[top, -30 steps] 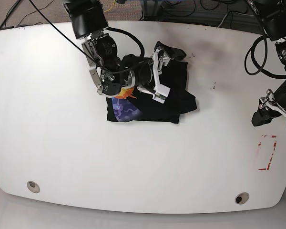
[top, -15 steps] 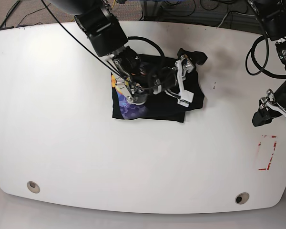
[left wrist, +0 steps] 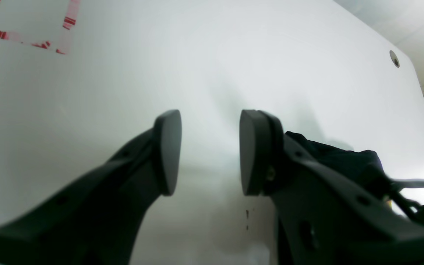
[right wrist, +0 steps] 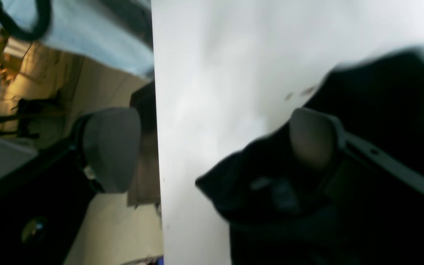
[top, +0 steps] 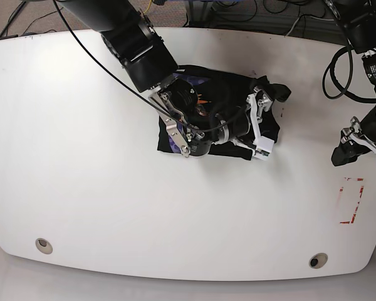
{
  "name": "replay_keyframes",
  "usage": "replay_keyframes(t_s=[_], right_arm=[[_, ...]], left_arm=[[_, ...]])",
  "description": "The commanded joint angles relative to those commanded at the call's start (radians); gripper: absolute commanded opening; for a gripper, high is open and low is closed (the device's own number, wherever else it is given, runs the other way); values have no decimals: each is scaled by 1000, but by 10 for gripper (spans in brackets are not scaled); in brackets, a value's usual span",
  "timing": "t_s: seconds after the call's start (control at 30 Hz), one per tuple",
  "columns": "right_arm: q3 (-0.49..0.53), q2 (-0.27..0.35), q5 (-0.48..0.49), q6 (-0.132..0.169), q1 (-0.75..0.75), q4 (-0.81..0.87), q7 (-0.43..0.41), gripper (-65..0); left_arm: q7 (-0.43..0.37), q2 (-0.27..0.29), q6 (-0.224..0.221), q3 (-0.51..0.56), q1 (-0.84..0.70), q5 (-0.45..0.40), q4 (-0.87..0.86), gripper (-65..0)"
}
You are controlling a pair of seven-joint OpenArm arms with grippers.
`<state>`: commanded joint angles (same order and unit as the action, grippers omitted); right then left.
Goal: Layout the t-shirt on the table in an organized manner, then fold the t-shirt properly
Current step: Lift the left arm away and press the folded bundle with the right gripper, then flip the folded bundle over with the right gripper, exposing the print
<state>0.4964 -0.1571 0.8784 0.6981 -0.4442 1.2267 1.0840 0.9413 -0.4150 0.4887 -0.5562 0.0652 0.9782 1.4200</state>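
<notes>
The t-shirt (top: 229,94) lies bunched and partly folded on the far middle of the desk (top: 81,163), a glossy white top with curved edges. From my base view I see two round metal grommet holes (top: 44,244) near the front edge and a red tape rectangle (top: 352,199) at one side. My right end effector (top: 266,122) sits over the shirt's edge with its jaws spread apart, one finger (right wrist: 309,138) against the black cloth, though I cannot tell if it grips. My left end effector (left wrist: 206,151) hangs open over bare desk near the tape. Cables (top: 238,12) trail behind the desk's far edge.
</notes>
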Motion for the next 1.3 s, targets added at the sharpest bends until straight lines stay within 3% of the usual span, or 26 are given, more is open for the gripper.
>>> replay_keyframes(t_s=[0.3, 0.6, 0.83, 1.2, 1.3], right_arm=[[-69, 20, -29, 0, -60, 0, -110, -29], [-72, 21, -295, 0, -86, -6, -224, -29], [-74, 21, -430, 0, -41, -15, -278, -29], [-72, 27, -465, 0, 35, -81, -321, -33], [-71, 27, -463, 0, 52, -81, -321, -106]], left_arm=[[0, -2, 0, 0, -2, 0, 0, -406], [0, -2, 0, 0, -2, 0, 0, -406], [0, -2, 0, 0, -2, 0, -2, -406], [0, -2, 0, 0, -2, -5, -2, -406], [0, -2, 0, 0, -2, -6, -2, -406]])
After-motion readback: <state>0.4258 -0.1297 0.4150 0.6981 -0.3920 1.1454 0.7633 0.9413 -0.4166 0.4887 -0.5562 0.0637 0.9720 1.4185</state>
